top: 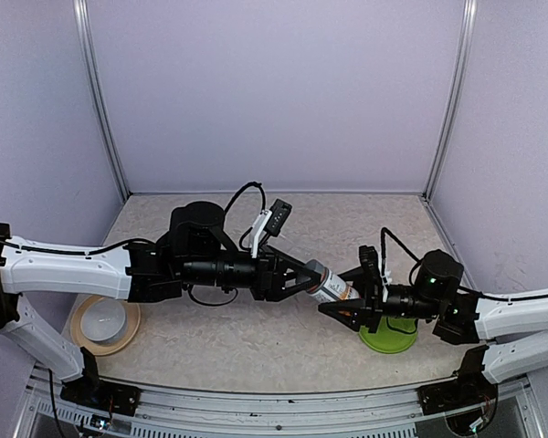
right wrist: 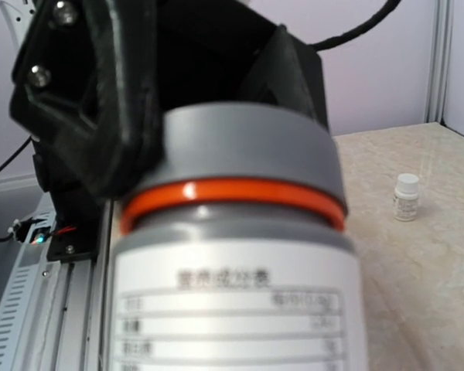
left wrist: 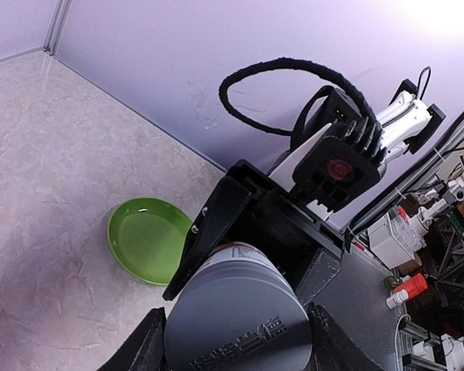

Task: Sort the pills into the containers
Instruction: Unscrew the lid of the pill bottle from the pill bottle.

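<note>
The gray bottle [top: 329,286] with the white-and-orange label hangs on its side above the table, between both arms. My left gripper [top: 301,276] is shut on its gray cap [left wrist: 236,317], with a black finger [left wrist: 143,344] on each side of the cap. My right gripper [top: 352,306] is shut on the bottle's labelled body [right wrist: 232,309]. The right wrist view shows the left gripper's fingers [right wrist: 116,100] round the cap [right wrist: 243,147]. The small white bottle [right wrist: 406,197] with the white cap stands upright on the table. No pills show.
A flat green plate [top: 388,338] lies under the right gripper, also seen as the green plate [left wrist: 143,239] in the left wrist view. A white bowl on a tan plate [top: 105,321] sits at the near left. Purple walls enclose the table.
</note>
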You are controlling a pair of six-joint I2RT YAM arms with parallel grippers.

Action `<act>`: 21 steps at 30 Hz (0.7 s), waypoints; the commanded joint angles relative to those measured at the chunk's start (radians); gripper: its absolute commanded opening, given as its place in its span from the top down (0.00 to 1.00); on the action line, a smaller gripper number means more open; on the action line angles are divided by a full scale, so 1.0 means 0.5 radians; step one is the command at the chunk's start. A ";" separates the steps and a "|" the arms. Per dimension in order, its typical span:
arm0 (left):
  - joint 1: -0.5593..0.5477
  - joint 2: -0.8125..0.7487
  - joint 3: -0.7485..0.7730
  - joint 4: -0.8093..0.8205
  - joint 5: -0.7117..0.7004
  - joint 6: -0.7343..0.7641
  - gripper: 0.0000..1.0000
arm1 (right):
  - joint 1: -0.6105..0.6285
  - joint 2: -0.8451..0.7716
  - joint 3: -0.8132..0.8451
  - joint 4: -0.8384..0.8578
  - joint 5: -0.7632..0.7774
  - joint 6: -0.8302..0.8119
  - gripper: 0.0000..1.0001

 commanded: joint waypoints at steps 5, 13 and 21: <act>0.095 -0.085 -0.006 0.014 -0.144 -0.041 0.38 | -0.015 -0.076 -0.062 0.133 -0.009 -0.013 1.00; 0.101 -0.234 -0.087 0.206 -0.019 0.236 0.01 | -0.014 -0.102 -0.044 0.123 -0.191 0.088 1.00; 0.059 -0.347 -0.191 0.191 0.483 1.071 0.01 | -0.016 0.009 0.048 0.186 -0.548 0.359 1.00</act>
